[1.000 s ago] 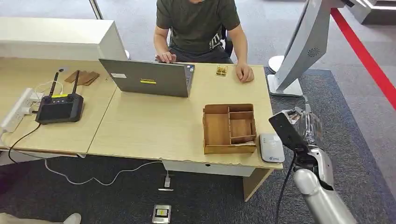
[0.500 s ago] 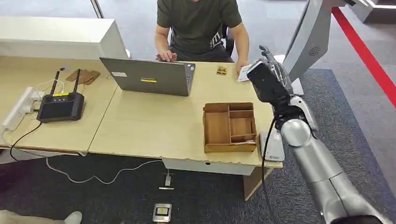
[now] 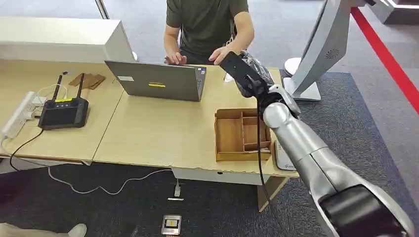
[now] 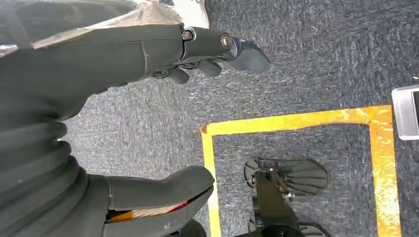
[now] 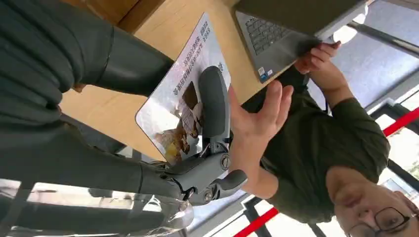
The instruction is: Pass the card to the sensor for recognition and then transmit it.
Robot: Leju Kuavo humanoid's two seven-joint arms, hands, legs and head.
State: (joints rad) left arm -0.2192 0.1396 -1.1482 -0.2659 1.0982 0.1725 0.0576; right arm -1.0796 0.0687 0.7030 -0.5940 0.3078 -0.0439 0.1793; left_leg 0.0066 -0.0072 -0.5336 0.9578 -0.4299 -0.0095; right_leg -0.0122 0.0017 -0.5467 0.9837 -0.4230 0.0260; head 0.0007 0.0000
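Over the surface (image 3: 163,128), the card (image 5: 185,101) is gripped by the right hand (image 5: 207,143) and offered to the person's hand (image 5: 257,123); handover unfinished, left hand (image 4: 163,113) slack.

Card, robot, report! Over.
Right hand holds glossy printed card above desk. Left hand open, empty. Person's open hand right beside card.

- An office or reception area, with grey carpet (image 3: 375,113) across the floor.
- A person (image 3: 207,24) sits at an open laptop (image 3: 155,81) on a light wooden tabletop (image 3: 148,133).
- A power strip (image 3: 20,116) and trailing cables lie nearby.
- Yellow tape (image 4: 296,121) and a red stripe (image 3: 390,61) mark the floor.
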